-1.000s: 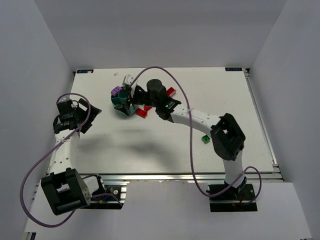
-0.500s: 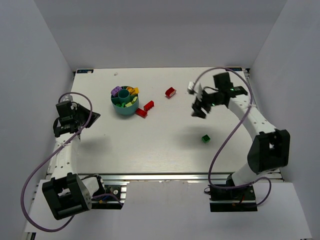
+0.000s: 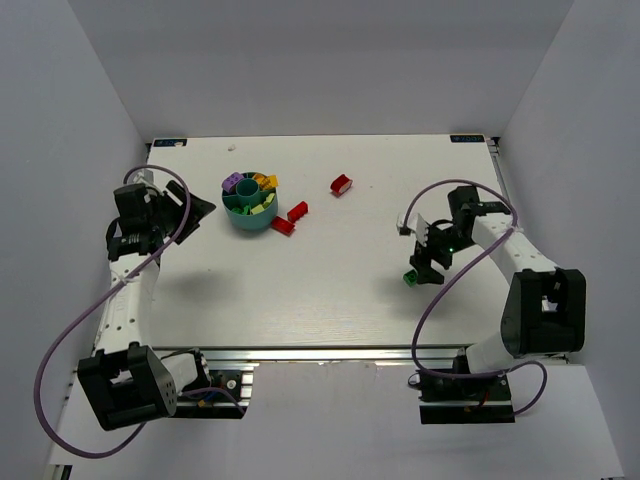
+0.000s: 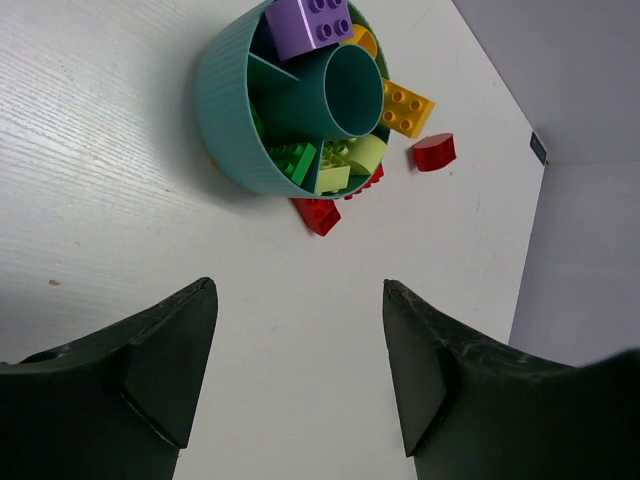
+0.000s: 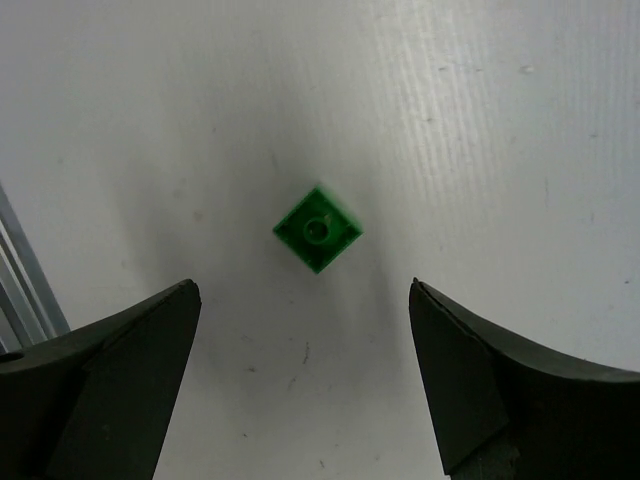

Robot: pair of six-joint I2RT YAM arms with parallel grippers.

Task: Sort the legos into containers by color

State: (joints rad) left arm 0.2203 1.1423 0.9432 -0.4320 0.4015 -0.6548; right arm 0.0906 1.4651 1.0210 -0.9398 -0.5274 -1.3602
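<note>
Hovering above the green brick (image 5: 317,229), the right pincer (image 5: 303,290) gapes wide and empty; the brick lies loose on the surface (image 5: 480,120), lower right in the top view. The left pincer (image 4: 299,290) is wide open too, holding nothing, near the cup (image 4: 225,110), upper left, a red brick (image 4: 317,214) just beside it.

My right fingers (image 5: 110,390) are hanging wide apart over the small green brick (image 5: 317,229), with bare worktop (image 5: 480,120) lying free all around it, giving them room.
</note>
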